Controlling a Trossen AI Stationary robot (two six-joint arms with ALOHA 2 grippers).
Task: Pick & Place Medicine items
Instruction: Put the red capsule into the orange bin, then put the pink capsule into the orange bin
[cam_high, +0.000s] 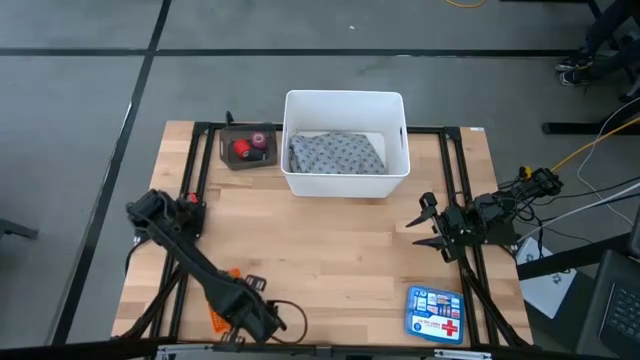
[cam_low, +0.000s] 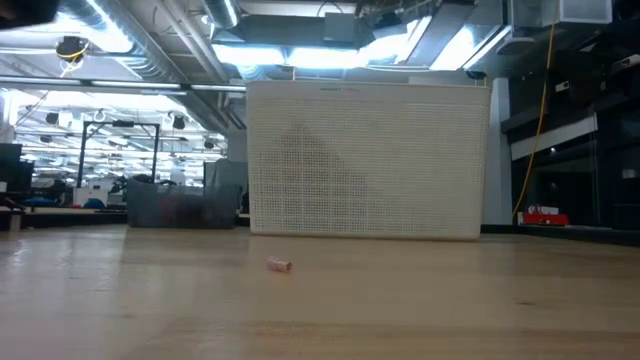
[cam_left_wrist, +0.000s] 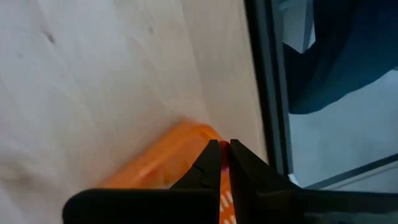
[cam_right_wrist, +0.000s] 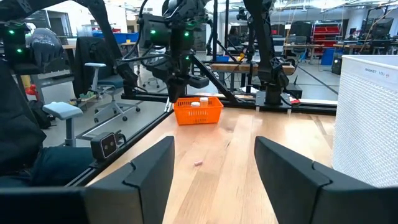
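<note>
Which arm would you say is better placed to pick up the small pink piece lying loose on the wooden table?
Probably the right: the right hand is open, and the small pink piece lies straight ahead of it. The left hand is shut, at the orange plastic basket.

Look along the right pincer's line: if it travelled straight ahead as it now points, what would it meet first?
Probably the small pink piece lying on the table, then the orange basket beyond. The right pincer stands open; depth is unclear.
</note>
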